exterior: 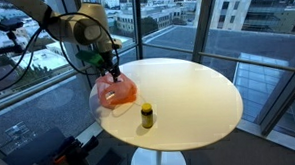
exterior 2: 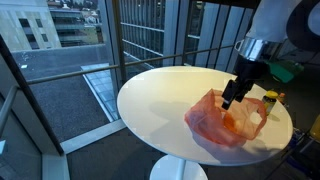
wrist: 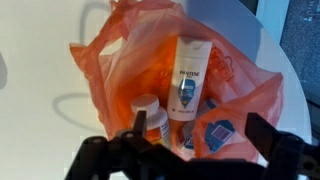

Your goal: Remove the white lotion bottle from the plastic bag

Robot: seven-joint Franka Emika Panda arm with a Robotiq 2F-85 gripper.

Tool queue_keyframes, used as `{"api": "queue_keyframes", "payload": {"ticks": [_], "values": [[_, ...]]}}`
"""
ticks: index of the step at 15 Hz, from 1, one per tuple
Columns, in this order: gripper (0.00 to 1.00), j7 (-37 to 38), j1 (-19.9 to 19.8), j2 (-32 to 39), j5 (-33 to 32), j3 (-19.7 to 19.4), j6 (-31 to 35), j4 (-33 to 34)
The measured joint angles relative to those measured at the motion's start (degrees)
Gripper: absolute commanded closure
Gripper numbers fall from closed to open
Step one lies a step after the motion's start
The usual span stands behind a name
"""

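Gripper (wrist: 198, 130) hangs over the orange plastic bag (wrist: 118, 62), fingers spread apart, holding nothing. The white lotion bottle (wrist: 187, 82) lies inside the open bag, with a capped bottle (wrist: 148, 112) crowding its left and a blue packet (wrist: 215, 132) on its right. A small jar (exterior: 146, 116) stands near the bag on the round table (exterior: 193, 91).

I stand before a round cream-white surface (exterior: 193, 86) on a white pedestal (exterior: 156, 160). Tall dark-framed windows (exterior 2: 130, 40) stand close behind it, and city buildings (exterior 2: 70, 25) show outside in daylight.
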Motion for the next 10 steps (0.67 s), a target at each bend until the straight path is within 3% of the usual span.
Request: {"api": "queue_keyframes", "payload": {"ticks": [10], "values": [[0.0, -1.14, 0.24, 5.99, 1.28, -1.74, 0.46, 0.06]]}}
